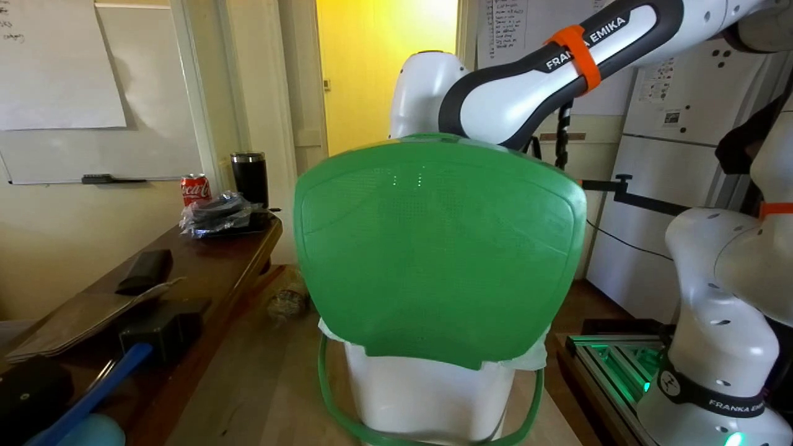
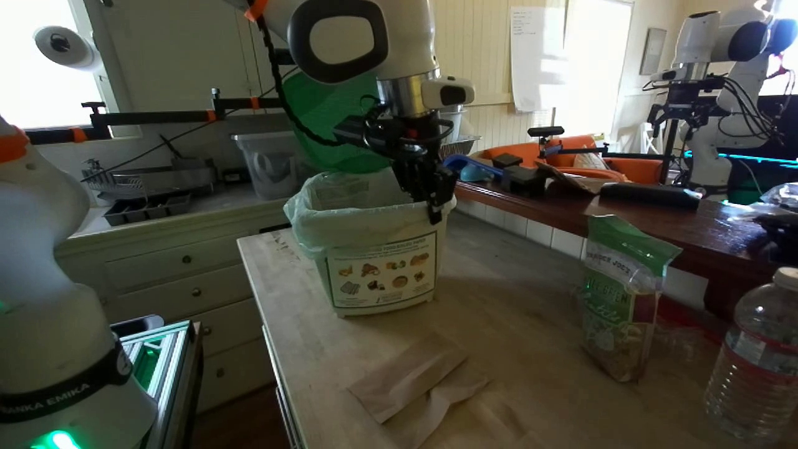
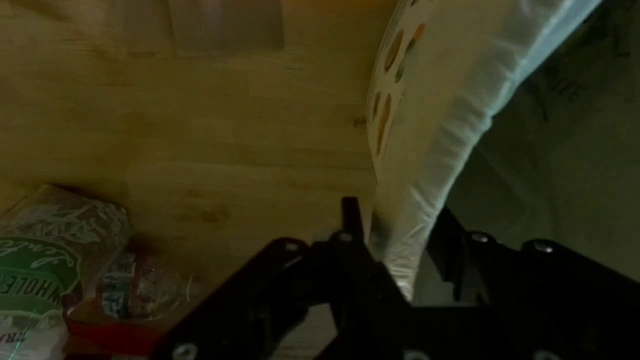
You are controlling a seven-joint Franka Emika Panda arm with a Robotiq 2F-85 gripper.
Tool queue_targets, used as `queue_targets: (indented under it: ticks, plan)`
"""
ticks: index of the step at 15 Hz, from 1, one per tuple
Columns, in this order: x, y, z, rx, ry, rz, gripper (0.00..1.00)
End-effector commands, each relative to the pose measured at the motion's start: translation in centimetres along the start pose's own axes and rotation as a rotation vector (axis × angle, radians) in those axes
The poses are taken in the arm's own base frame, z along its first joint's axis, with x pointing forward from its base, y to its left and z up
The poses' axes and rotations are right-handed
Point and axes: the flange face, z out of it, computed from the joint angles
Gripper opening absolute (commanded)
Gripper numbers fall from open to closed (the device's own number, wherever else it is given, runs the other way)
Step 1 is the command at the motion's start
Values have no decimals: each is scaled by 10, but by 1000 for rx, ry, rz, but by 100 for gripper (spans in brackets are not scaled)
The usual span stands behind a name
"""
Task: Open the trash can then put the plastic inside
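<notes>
Straddling the trash can wall (image 3: 430, 130), tool (image 3: 397, 225) dark, fingertips (image 3: 352, 215) blurred

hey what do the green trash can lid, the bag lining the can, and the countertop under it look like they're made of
Trash can lid: probably molded plastic, finely dotted and fairly matte, with small bright reflections and even green color.
Bag: thin, pale, slightly shiny film, perhaps plastic or compostable, crinkled along its fold.
Countertop: apparently wood, from its grain and board seams; finish hard to tell.
</notes>
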Motion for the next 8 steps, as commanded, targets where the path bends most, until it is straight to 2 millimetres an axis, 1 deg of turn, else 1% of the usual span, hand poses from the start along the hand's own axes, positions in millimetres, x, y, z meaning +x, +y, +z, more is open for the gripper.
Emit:
queue_targets:
  ticks: [1, 2, 5, 8]
  plan:
    - [1, -1, -10, 28, 32, -38, 71]
    - [0, -3, -12, 36, 38, -42, 80]
    - [-3, -7, -20, 52, 62, -43, 99]
    - [-11, -11, -37, 78, 109, -32, 100]
